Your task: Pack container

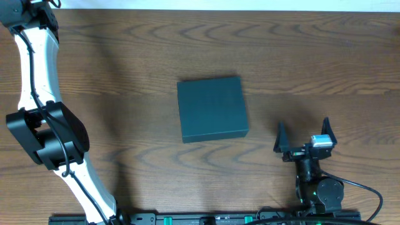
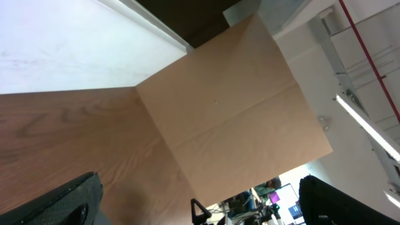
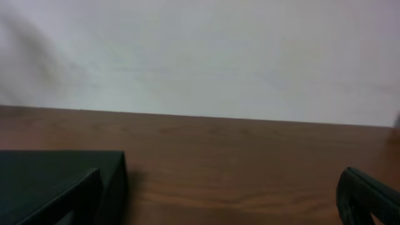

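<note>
The container [image 1: 212, 109] is a dark teal-green box with its lid shut, lying flat at the middle of the table. It also shows at the left edge of the right wrist view [image 3: 59, 178]. My right gripper [image 1: 303, 135] is open and empty, low over the table to the right of the container and a little nearer the front edge. Its fingers frame bare wood in the right wrist view [image 3: 212, 209]. My left arm [image 1: 37, 94] reaches to the far left corner; its gripper [image 2: 200, 209] is open and empty, far from the container.
The wooden table [image 1: 125, 56] ends at a white wall along the far edge. A brown cardboard panel [image 2: 231, 106] stands at the table's far right corner in the left wrist view. A black rail [image 1: 206, 219] runs along the front edge.
</note>
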`<action>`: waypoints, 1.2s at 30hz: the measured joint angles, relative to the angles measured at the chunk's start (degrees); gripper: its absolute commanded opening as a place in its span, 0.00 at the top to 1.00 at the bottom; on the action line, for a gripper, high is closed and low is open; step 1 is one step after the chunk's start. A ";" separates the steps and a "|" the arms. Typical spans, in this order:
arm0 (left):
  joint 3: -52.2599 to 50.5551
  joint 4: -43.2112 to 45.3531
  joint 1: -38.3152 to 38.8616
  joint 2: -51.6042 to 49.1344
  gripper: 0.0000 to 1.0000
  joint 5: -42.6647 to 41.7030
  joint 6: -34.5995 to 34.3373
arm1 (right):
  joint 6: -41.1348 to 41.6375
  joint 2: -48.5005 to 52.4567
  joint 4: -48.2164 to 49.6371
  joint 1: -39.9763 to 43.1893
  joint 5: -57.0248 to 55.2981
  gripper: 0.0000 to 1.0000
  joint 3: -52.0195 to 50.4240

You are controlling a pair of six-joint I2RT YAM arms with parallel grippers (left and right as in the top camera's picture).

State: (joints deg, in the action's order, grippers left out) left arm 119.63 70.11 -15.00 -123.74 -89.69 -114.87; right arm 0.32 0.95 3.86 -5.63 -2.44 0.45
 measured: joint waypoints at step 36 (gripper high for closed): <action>0.00 0.00 0.00 0.00 0.01 0.00 0.00 | 0.59 -0.07 -7.52 1.05 -0.66 0.01 -0.02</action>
State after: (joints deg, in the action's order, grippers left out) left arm 119.63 70.11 -15.00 -123.74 -89.69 -114.87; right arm 0.91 0.89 -3.66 -4.58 -3.09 0.43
